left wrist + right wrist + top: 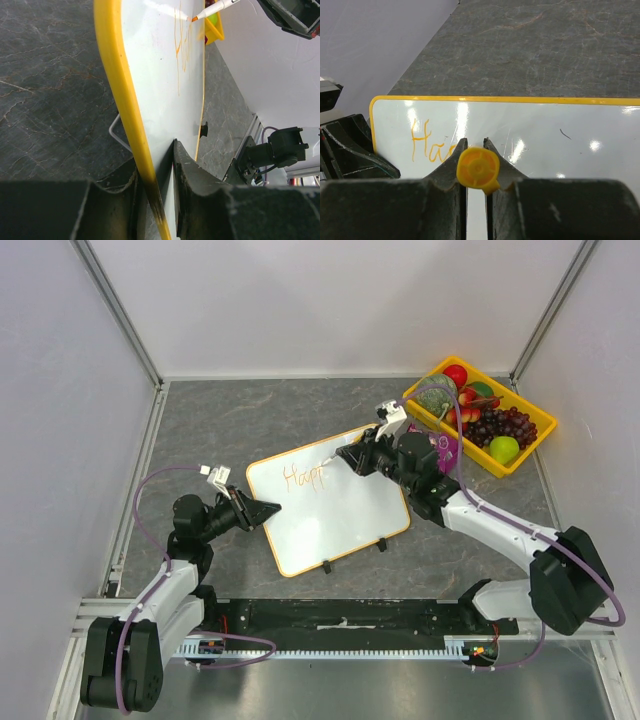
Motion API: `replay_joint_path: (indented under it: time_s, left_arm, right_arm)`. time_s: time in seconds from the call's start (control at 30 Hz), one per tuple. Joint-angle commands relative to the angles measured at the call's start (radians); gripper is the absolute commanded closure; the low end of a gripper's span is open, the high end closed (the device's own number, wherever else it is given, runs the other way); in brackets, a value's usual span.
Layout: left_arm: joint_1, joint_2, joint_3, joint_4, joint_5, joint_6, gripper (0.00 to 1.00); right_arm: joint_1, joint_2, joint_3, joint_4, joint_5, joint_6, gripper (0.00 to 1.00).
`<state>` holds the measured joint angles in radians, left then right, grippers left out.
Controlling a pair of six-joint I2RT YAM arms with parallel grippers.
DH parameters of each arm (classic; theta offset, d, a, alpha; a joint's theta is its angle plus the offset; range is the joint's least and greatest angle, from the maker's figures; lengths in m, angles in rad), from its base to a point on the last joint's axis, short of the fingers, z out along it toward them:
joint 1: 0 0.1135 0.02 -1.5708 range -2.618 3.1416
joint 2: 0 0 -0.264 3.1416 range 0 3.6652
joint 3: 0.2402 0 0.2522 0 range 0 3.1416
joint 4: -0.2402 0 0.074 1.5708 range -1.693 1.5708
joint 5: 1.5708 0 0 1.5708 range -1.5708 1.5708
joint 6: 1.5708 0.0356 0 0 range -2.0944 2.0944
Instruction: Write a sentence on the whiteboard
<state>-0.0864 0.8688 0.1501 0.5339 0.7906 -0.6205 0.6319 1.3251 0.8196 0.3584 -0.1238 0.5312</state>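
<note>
The whiteboard [330,510] lies tilted on the grey table, white with an orange-yellow rim and two black clips on its near edge. Orange writing [304,478] reads "Happ" near its far left corner; the rest of the sentence does not show. My left gripper [262,512] is shut on the board's left rim [134,131]. My right gripper [350,457] is shut on an orange marker [478,168], seen end-on, its tip [195,18] on the board beside the last letter. The writing shows in the right wrist view [431,145] as "Ha", partly hidden by the fingers.
A yellow tray [478,456] with grapes, apples and other fruit stands at the back right, just behind my right arm. A purple object [447,448] sits between the arm and the tray. White walls enclose the table on three sides.
</note>
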Motion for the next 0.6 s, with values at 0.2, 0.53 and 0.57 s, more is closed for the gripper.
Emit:
replay_joint_path:
  time_s: [0.2,0.53,0.57]
  left_arm:
    - [-0.006,0.007,-0.004,0.008,0.002,0.079,0.98]
    - [-0.006,0.006,-0.004,0.008,0.002,0.079,0.98]
    - [-0.006,0.007,-0.004,0.008,0.002,0.079,0.98]
  right_arm:
    - [-0.011,-0.047,-0.039,-0.058,0.044,-0.056,1.00]
    - [-0.011,-0.035,-0.059,-0.019,-0.042,-0.014,1.00]
    - [-0.011,-0.032,-0.056,-0.013,-0.049,-0.007,1.00]
